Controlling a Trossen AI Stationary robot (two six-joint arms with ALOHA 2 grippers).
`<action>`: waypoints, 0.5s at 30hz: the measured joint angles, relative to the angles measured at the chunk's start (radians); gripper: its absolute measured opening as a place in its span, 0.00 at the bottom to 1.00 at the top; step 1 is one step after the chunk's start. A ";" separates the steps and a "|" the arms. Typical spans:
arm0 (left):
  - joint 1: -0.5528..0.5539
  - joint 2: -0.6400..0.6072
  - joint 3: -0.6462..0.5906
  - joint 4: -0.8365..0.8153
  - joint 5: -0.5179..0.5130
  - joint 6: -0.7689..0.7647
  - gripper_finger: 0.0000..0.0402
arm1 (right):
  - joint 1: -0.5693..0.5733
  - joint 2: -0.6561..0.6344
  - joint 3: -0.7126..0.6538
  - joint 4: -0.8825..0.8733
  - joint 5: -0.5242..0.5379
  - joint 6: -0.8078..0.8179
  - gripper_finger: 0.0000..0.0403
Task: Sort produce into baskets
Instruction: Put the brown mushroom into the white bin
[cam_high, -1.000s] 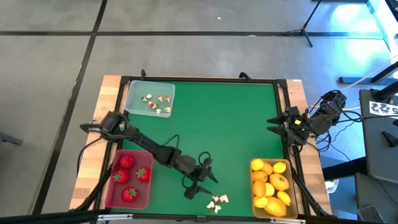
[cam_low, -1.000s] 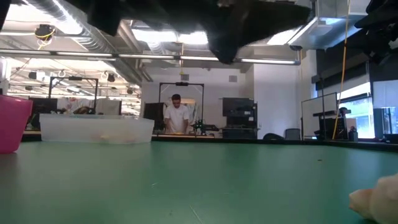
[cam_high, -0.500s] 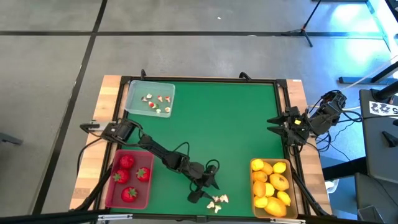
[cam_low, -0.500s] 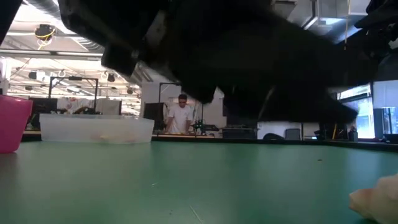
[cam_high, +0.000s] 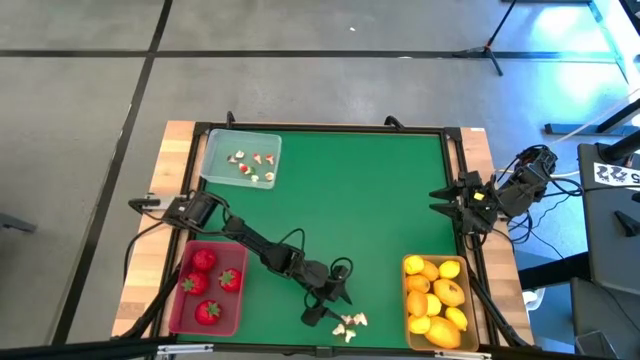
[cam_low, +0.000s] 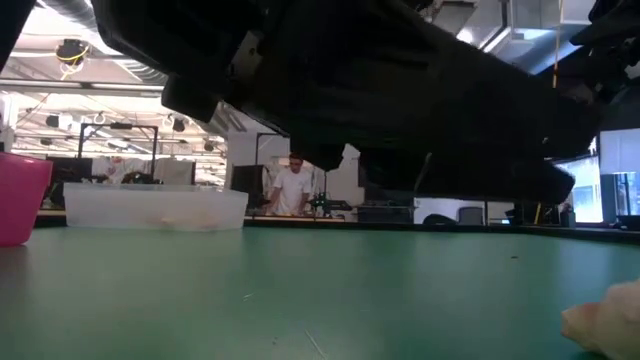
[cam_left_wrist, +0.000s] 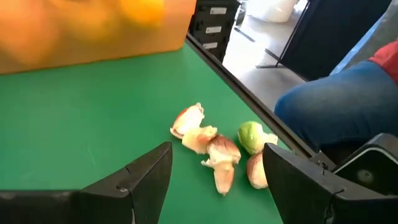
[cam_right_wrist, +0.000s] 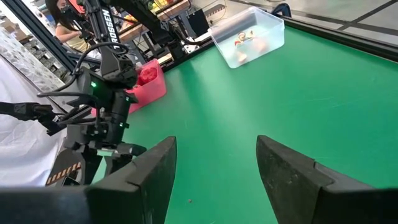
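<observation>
Left gripper (cam_high: 328, 305) spread wide, grasping nothing, low over the green mat (cam_high: 380, 210); small cluster of white-and-red bits (cam_left_wrist: 217, 152) just ahead of the fingertips (cam_left_wrist: 155, 163), untouched; red basket (cam_high: 180, 312) with tomatoes (cam_high: 205, 285) behind it; tan basket (cam_high: 412, 330) of lemons (cam_high: 440, 300) and orange-coloured fruit beyond; clear basket (cam_high: 215, 150) far back; right gripper (cam_right_wrist: 214, 177) also spread, parked at the mat's right edge.

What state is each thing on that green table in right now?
Left hand: open, poised beside the loose bits.
Right hand: open, waiting at the table's right edge.
Loose white-and-red bits: clustered on the green mat, unsorted.
Clear tray: holds a few small bits.
Pinkish-red tray: holds four tomatoes.
Tan-yellow tray: full of lemons and orange-coloured fruit.
</observation>
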 joint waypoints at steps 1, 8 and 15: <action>0.000 0.000 0.000 -0.006 0.000 0.000 0.61 | 0.000 0.000 0.000 0.000 0.000 0.000 0.55; 0.001 0.000 0.004 -0.019 -0.045 0.004 0.61 | 0.000 0.000 0.000 0.000 0.000 0.000 0.55; -0.005 0.073 0.146 -0.202 -0.035 0.066 0.61 | 0.000 0.000 0.000 0.001 -0.002 0.000 0.55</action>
